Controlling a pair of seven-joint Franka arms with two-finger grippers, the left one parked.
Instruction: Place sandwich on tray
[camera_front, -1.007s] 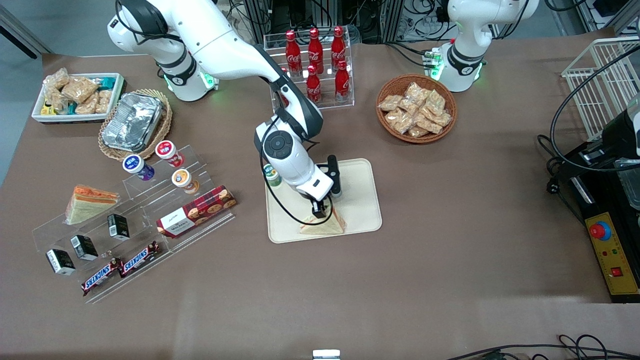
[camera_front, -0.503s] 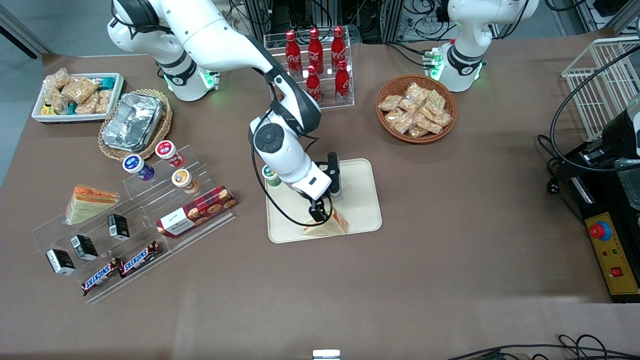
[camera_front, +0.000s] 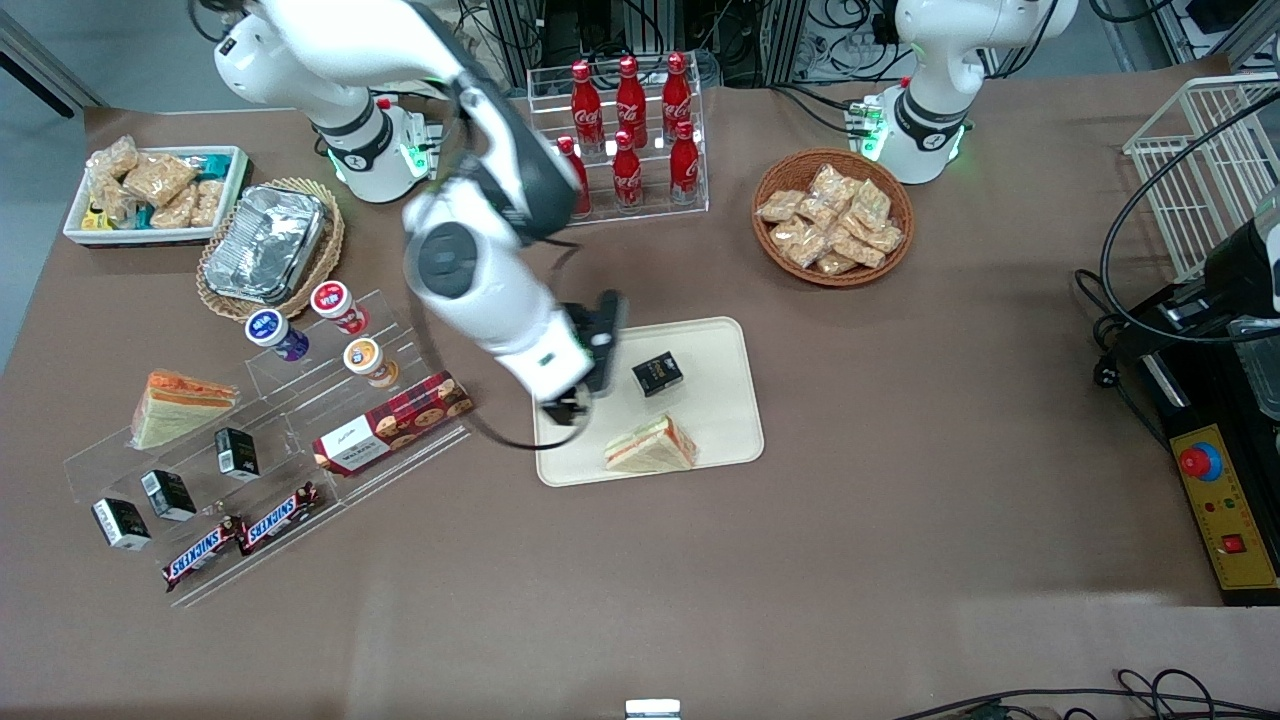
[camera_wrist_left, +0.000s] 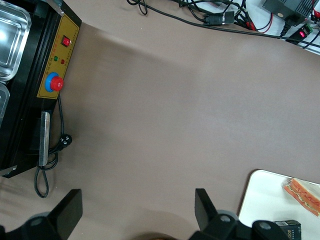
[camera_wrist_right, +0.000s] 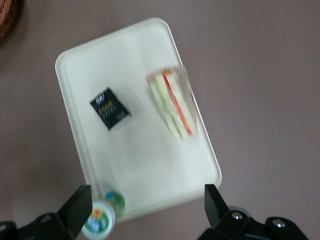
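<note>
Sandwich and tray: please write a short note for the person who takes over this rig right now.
Gripper: open, holding nothing, raised above the tray's edge toward the working arm's end.
Sandwich: lies on the tray, near the rim closest to the front camera, free of the gripper.
Also on the tray: a small black packet and a green-lidded cup at the rim.
Second wedge sandwich: untouched on the clear rack.
Done: sandwich placed and released.
Left: probably only parking the arm.
</note>
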